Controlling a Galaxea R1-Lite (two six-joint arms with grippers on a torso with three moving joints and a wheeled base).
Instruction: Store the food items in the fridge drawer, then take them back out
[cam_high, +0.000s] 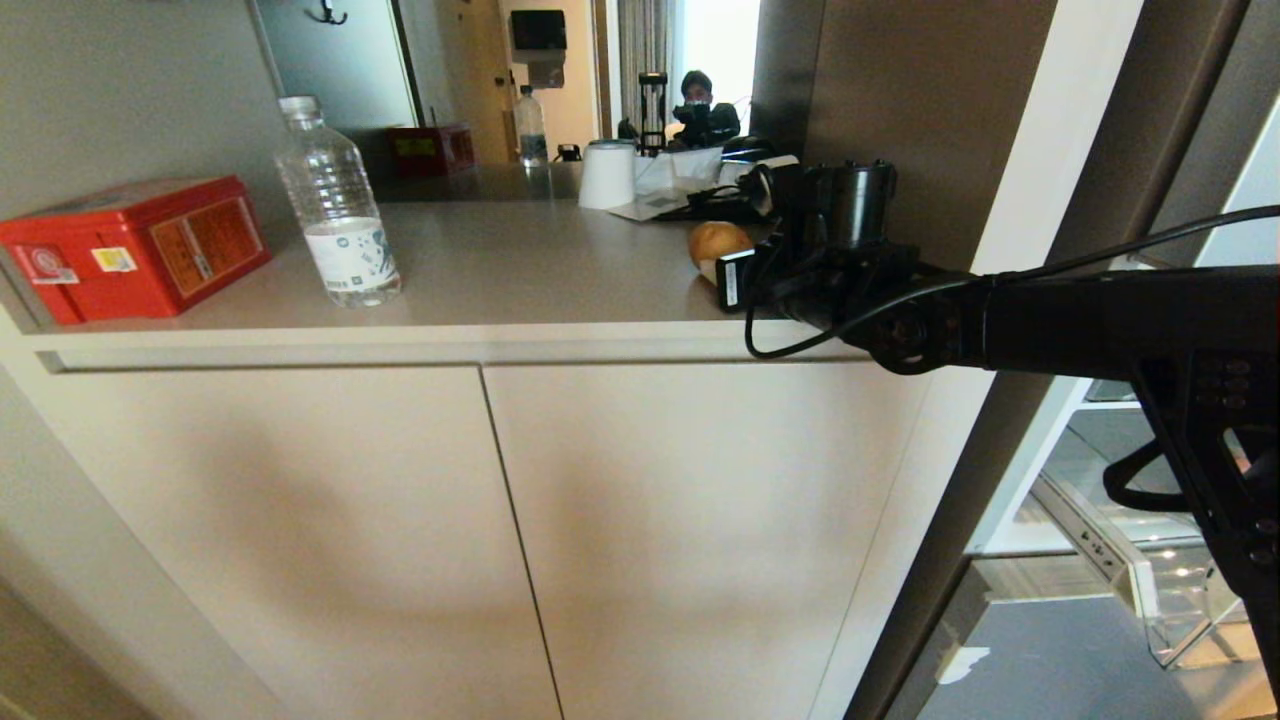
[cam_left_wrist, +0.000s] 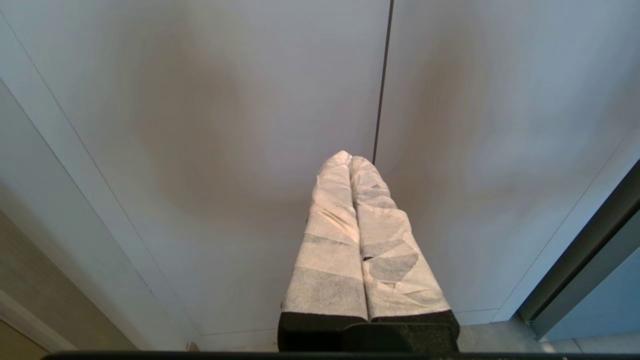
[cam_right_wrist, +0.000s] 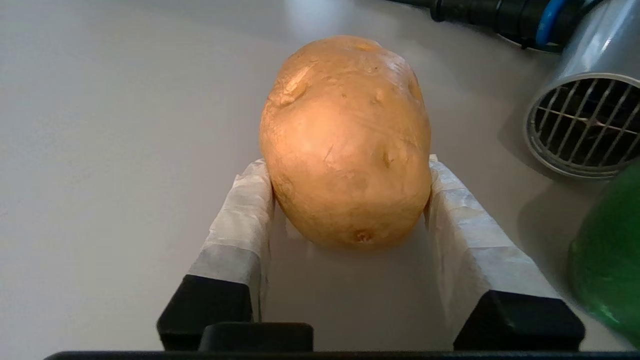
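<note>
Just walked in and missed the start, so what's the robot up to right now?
The right gripper has its taped fingers against both sides of the oval tan-brown potato, which sits on the grey countertop. The glossy green pepper lies beside it. The left gripper hangs shut before the cabinet doors. The clear fridge drawer stands open, lower right.

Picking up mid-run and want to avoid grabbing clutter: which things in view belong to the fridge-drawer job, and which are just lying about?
Job:
- potato, between the right gripper fingers on the counter
- green bell pepper, beside it
- clear fridge drawer, low on the right

Lying about:
- red box
- water bottle
- white cup
- grey vented appliance

Left gripper idle, shut, by the cabinet doors.
</note>
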